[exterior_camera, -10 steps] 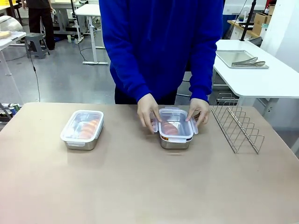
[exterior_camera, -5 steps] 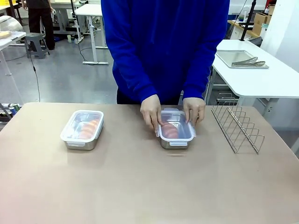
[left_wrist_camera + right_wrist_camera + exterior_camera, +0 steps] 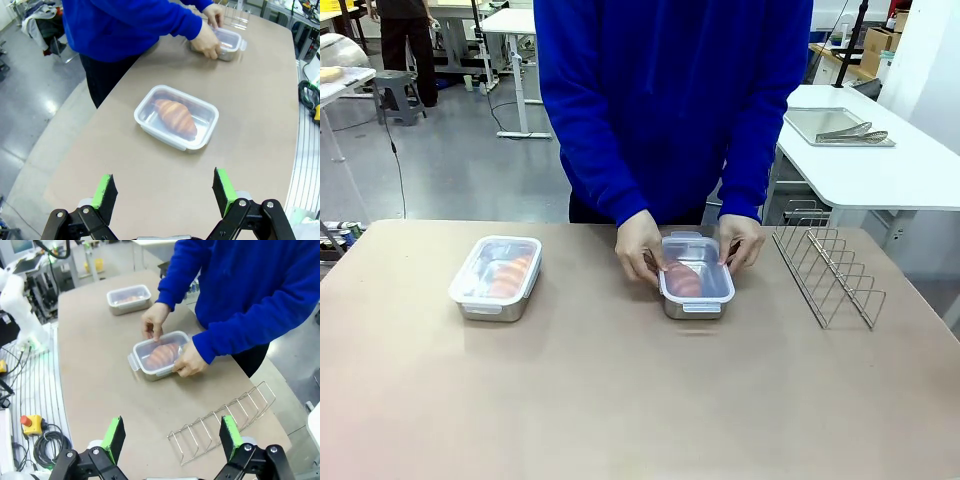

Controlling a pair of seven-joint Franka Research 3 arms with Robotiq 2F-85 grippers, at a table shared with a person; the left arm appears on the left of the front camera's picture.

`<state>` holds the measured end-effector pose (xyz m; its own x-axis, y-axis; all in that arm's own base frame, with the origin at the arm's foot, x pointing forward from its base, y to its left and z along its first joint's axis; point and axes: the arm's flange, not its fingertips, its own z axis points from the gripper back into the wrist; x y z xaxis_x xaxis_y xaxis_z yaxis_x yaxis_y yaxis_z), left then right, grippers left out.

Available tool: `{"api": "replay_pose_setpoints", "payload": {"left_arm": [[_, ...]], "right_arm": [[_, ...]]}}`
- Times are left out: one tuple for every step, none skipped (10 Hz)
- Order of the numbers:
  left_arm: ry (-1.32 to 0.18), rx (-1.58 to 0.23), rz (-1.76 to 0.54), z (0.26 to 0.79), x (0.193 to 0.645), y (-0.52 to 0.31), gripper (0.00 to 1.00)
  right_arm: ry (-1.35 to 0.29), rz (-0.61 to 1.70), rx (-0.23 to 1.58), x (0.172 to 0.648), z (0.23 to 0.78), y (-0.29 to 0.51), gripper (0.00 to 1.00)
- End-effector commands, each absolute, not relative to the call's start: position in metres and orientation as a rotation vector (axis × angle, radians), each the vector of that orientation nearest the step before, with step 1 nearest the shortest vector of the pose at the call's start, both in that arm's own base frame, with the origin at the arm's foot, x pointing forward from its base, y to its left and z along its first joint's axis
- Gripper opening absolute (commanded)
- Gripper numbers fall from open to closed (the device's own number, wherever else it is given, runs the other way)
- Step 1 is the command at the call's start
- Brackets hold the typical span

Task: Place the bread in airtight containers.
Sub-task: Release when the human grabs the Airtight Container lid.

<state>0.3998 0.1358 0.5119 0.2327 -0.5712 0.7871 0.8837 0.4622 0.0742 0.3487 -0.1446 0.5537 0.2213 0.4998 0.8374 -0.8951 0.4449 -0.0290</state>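
Front view first: the person leans in at the far side of the counter (image 3: 620, 400), the person's left hand (image 3: 640, 245) and the person's right hand (image 3: 741, 240) pressing on either side of the right container (image 3: 697, 285), a croissant visible through its clear lid. The left container (image 3: 497, 277) sits well apart with its lid on and the other croissant inside. A wire rack (image 3: 825, 270) stands near the right container. The risk here, I'd say, is a side clip not fully seated, so the lid looks shut but isn't airtight.

Over to the left wrist view: the left tool (image 3: 165, 192) hangs above the counter with its jaws wide apart and nothing between them. Below it lies the left container, croissant (image 3: 175, 117) resting diagonally under the lid. Whether all its clips are snapped down is too fine to tell. If they aren't, that box fails the task quietly.

Right wrist view: the right tool (image 3: 172, 440) is also spread wide and empty, hovering over the wire rack, with the person's hands working the right container beyond. Any move down from here could catch the rack's wires, or crowd the person's hands while they press the clips.
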Motion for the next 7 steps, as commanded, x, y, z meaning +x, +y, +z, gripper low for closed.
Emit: {"api": "replay_pose_setpoints", "payload": {"left_arm": [[-0.866,-0.438,-1.052,0.5120,0.3990,0.1341,1.00],[-0.866,-0.438,-1.052,0.5120,0.3990,0.1341,1.00],[-0.866,-0.438,-1.052,0.5120,0.3990,0.1341,1.00],[-0.866,-0.438,-1.052,0.5120,0.3990,0.1341,1.00],[-0.866,-0.438,-1.052,0.5120,0.3990,0.1341,1.00],[-0.866,-0.438,-1.052,0.5120,0.3990,0.1341,1.00],[-0.866,-0.438,-1.052,0.5120,0.3990,0.1341,1.00]], "right_arm": [[-0.909,1.045,0.530,0.3485,0.5557,-0.1462,1.00],[-0.909,1.045,0.530,0.3485,0.5557,-0.1462,1.00],[-0.909,1.045,0.530,0.3485,0.5557,-0.1462,1.00],[-0.909,1.045,0.530,0.3485,0.5557,-0.1462,1.00],[-0.909,1.045,0.530,0.3485,0.5557,-0.1462,1.00],[-0.909,1.045,0.530,0.3485,0.5557,-0.1462,1.00],[-0.909,1.045,0.530,0.3485,0.5557,-0.1462,1.00]]}}
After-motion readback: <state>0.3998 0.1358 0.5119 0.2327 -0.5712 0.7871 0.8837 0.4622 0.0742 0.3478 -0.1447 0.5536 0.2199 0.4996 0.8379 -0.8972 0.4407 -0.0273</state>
